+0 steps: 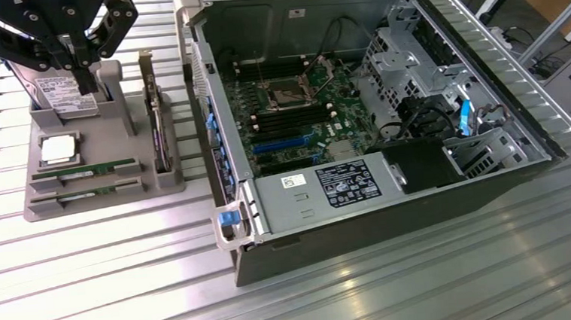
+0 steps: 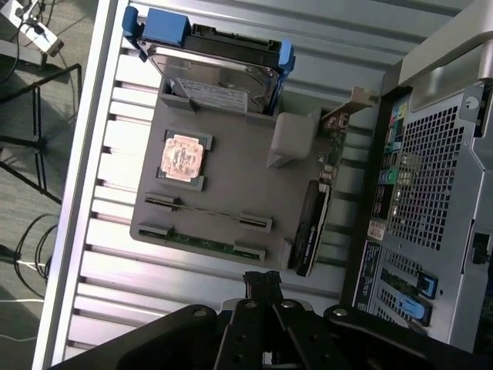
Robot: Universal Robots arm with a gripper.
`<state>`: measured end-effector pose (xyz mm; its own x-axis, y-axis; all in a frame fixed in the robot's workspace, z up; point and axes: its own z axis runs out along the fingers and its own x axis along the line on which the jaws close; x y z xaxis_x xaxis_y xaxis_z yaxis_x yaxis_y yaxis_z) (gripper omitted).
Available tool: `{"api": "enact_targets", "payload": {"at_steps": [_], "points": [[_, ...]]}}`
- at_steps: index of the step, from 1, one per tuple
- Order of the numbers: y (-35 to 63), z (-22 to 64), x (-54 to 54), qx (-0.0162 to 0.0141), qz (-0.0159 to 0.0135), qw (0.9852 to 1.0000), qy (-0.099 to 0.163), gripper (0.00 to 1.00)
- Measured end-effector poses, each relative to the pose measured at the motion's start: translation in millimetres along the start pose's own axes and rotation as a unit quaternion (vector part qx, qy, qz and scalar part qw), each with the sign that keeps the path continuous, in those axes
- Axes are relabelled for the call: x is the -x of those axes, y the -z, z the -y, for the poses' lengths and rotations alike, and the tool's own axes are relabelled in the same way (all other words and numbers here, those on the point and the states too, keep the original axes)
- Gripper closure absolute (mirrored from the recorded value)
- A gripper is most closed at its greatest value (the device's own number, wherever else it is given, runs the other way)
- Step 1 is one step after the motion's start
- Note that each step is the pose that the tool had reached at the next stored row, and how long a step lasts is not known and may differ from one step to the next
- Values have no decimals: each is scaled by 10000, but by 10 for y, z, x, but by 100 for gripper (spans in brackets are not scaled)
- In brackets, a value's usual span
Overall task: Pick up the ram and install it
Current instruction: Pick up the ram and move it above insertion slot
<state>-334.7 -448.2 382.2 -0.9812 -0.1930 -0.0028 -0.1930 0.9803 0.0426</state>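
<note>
Two ram sticks, thin green boards, stand on edge in slots of the grey holder (image 1: 87,208): one ram stick (image 1: 83,172) (image 2: 208,213) and a second ram stick (image 1: 85,193) (image 2: 202,243) beside it. My gripper (image 1: 87,82) (image 2: 262,282) hangs above the holder, well clear of both sticks, with its black fingers shut together and nothing between them. In the exterior view it stands in front of the hard drive at the holder's far end. The open computer case (image 1: 215,97) lies at the exterior view's right, its motherboard (image 1: 309,124) exposed with dark memory slots (image 1: 282,116).
The holder also carries a hard drive (image 1: 59,89) (image 2: 219,81), a square processor chip (image 1: 58,148) (image 2: 183,154) and an expansion card (image 1: 163,131) (image 2: 308,231) standing on edge. Everything rests on a ribbed metal table (image 1: 122,277). Cables and a power supply (image 1: 343,186) fill the case's near end.
</note>
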Motion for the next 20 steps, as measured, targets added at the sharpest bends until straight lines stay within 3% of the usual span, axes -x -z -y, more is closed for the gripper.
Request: {"api": "enact_targets", "payload": {"at_steps": [20], "points": [[0, 0, 0, 1, -11, 9996, 273, 89]]}}
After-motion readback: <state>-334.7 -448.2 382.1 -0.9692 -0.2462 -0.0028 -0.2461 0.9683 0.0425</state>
